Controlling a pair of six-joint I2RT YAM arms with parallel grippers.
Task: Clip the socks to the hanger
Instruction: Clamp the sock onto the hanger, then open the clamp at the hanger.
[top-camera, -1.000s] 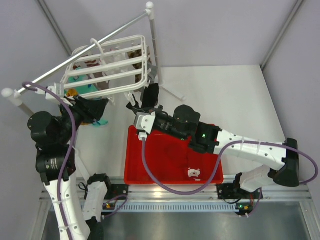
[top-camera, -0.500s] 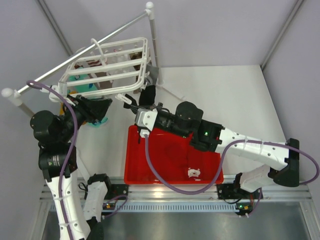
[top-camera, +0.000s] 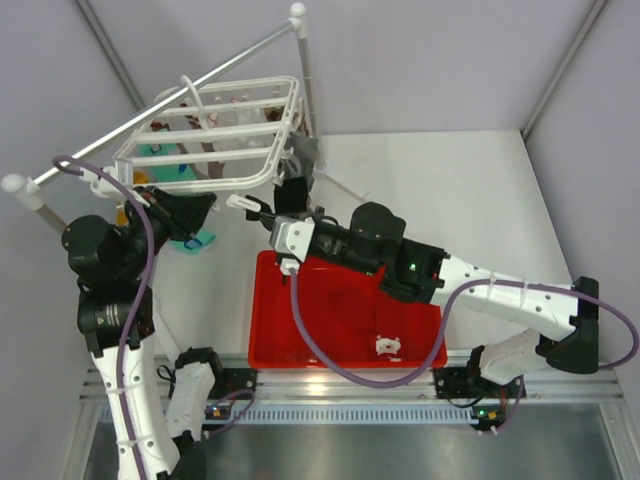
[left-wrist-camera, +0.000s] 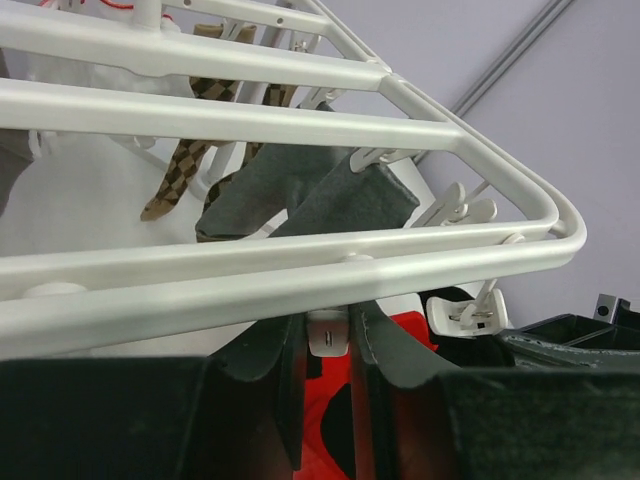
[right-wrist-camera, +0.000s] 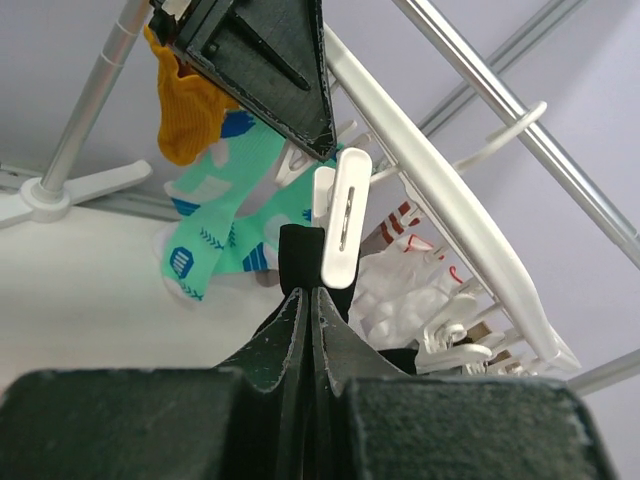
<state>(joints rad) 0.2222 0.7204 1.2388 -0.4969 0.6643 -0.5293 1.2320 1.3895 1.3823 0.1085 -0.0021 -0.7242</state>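
The white slatted hanger (top-camera: 215, 135) hangs by its hook from the metal rail. Its near rim (left-wrist-camera: 300, 270) crosses the left wrist view. Under that rim my left gripper (left-wrist-camera: 328, 350) is shut on a small white clip (left-wrist-camera: 328, 330), with a finger pressing each side. My right gripper (right-wrist-camera: 315, 300) is shut on the top edge of the black sock (right-wrist-camera: 300, 255), held up right beside another dangling white clip (right-wrist-camera: 342, 225). From above, the right gripper (top-camera: 289, 208) and the black sock (top-camera: 297, 188) sit just below the hanger's right corner. Dark red socks show.
Teal patterned socks (right-wrist-camera: 225, 210), an orange sock (right-wrist-camera: 185, 110) and white fabric pieces (right-wrist-camera: 410, 280) hang on the hanger. Dark grey socks (left-wrist-camera: 300, 190) hang there too. A red tray (top-camera: 340, 310) lies under the right arm. The rail's white-capped poles (top-camera: 305, 70) stand close by.
The left gripper's jaws have closed onto a clip under the hanger's rim. The hanger has swung slightly up and left. My right gripper has lifted the black sock closer to the hanger's corner.
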